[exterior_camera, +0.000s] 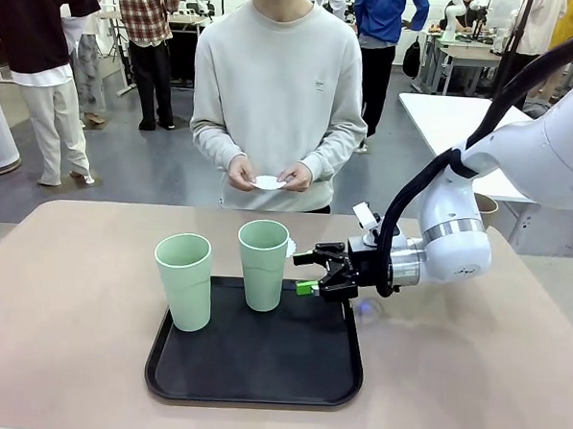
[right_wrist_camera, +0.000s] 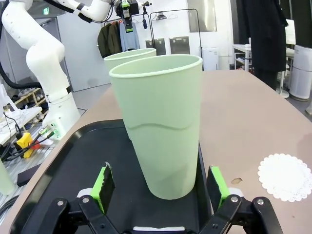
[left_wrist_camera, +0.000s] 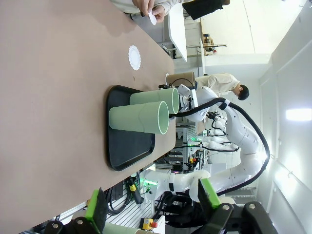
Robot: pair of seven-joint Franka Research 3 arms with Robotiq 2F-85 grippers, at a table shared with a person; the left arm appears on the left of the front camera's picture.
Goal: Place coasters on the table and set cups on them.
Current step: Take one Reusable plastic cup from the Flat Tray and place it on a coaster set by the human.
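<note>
1. the nearer mint cup point(exterior_camera: 263, 264) stands upright, mouth up, at the far side of the black tray point(exterior_camera: 259, 372). a second mint cup point(exterior_camera: 183, 279) stands apart from it at the tray's left edge.
2. handling, as judged: light, stiff, empty and easy to tip. the matte wall should give fair friction, but its taper may let the pads slide.
3. take hold across the lower-middle wall, below the rim, with moderate force.
4. the right gripper point(exterior_camera: 305, 273) is spread wide and pinches nothing. the cup stands just ahead, centred between its pads, with no contact visible.
5. one coaster point(right_wrist_camera: 285, 176) lies flat on the table point(exterior_camera: 73, 261) just beyond the tray. it is thin paper and easily shifted.
6. the person's hands point(exterior_camera: 269, 175) hold another coaster.
7. the left gripper point(left_wrist_camera: 151, 202) is spread, empty and well back.
</note>
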